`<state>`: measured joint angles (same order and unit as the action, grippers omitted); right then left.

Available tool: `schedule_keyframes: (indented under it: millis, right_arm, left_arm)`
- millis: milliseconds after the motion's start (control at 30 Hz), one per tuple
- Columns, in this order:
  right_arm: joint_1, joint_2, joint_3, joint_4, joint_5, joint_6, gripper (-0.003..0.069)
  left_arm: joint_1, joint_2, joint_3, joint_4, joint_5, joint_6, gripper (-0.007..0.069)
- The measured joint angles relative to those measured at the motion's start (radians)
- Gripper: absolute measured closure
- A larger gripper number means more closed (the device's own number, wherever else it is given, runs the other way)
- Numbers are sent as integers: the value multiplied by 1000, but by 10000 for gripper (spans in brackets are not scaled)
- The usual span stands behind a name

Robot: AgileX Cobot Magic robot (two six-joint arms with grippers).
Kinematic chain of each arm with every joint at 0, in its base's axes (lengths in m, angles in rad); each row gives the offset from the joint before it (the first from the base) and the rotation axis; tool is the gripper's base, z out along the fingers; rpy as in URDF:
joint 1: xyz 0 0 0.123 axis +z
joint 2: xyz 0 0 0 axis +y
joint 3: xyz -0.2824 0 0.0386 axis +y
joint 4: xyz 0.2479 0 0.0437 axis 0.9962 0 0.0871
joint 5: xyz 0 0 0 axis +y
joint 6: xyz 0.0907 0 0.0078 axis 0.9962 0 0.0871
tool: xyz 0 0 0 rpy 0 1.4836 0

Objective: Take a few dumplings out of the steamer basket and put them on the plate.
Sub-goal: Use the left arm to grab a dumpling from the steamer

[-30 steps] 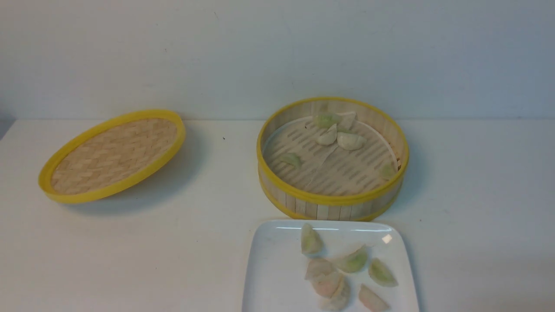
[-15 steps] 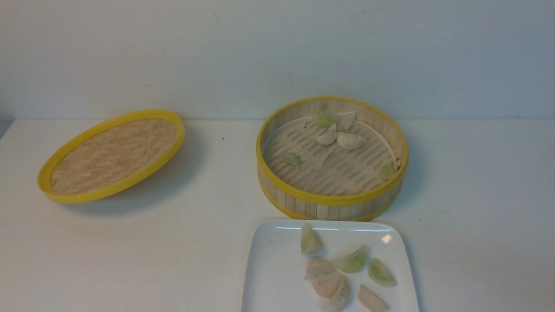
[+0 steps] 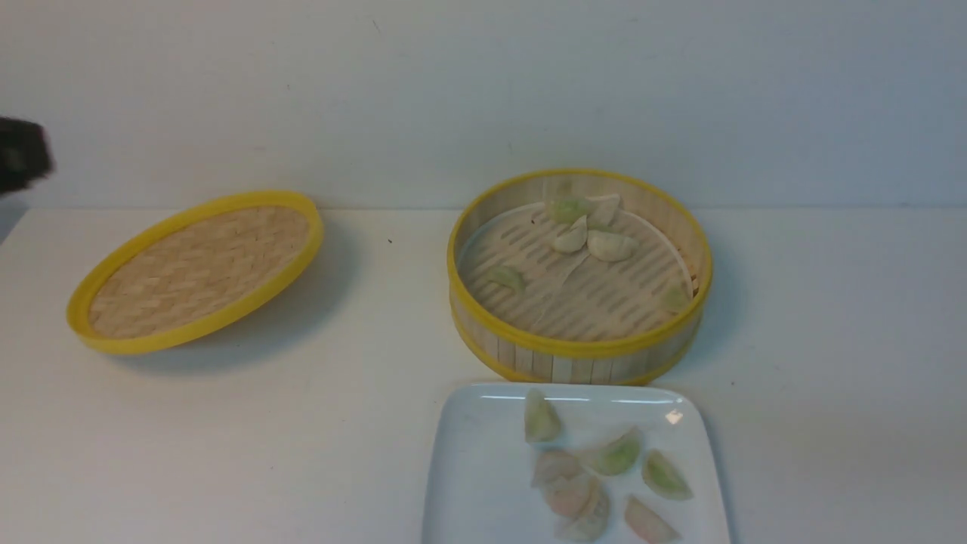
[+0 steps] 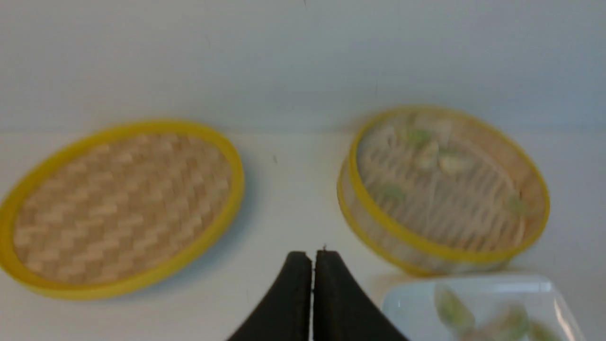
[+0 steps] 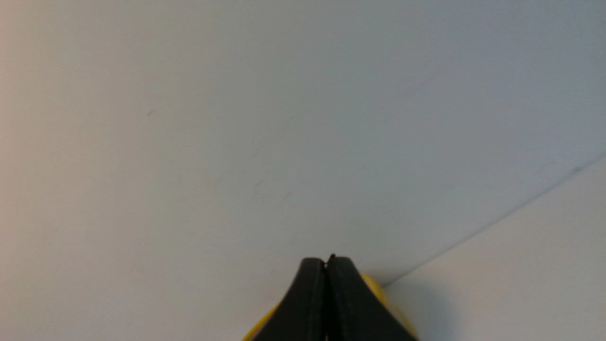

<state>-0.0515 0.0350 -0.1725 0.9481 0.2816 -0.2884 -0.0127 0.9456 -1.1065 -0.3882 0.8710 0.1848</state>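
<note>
The steamer basket (image 3: 574,349) stands right of centre, and on its slotted floor lie several dumplings (image 3: 610,245): a cluster at the back, one green at the left, one at the right. Directly in front of it, the white plate (image 3: 483,468) carries several more dumplings (image 3: 616,455). Only my left gripper shows in the front view, as a dark blurred shape at the far left edge. In the left wrist view my left gripper (image 4: 312,255) is shut and empty, hovering short of the basket (image 4: 426,246) and plate (image 4: 412,303). My right gripper (image 5: 325,260) is shut and empty, facing the wall, with a bit of yellow rim (image 5: 378,289) behind it.
The flat woven lid (image 3: 196,268) with its yellow rim rests tilted on the table at the left. A dark blurred shape (image 3: 23,155) shows at the far left edge of the front view. The wall runs close behind the basket.
A dark blurred shape has come into the front view at its far left edge. Basket, plate, lid and dumplings lie as before.
</note>
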Motion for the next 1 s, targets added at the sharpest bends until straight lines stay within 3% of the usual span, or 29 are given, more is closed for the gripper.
schedule_keyframes:
  millis: [33,200,300,467,633,900,1000]
  right_arm:
    - [0,0,0,-3,0,-2,673]
    - [0,232,-252,-103,309,-19,673]
    - [0,467,-414,-245,558,-37,673]
    - [0,698,-553,-327,727,-77,673]
    - [0,723,-587,-314,745,-116,673]
    - [0,716,-588,-312,757,-121,673]
    - [0,716,-588,-309,758,-121,673]
  left_arm:
    - [0,24,-5,-6,7,16,631]
    - [-20,293,-93,-71,96,155,631]
    - [-133,476,-177,-53,111,199,631]
    - [-307,706,-364,27,194,199,631]
    - [-386,868,-521,100,198,199,631]
    - [-419,1046,-684,120,130,271,625]
    - [-429,1113,-719,120,56,293,558]
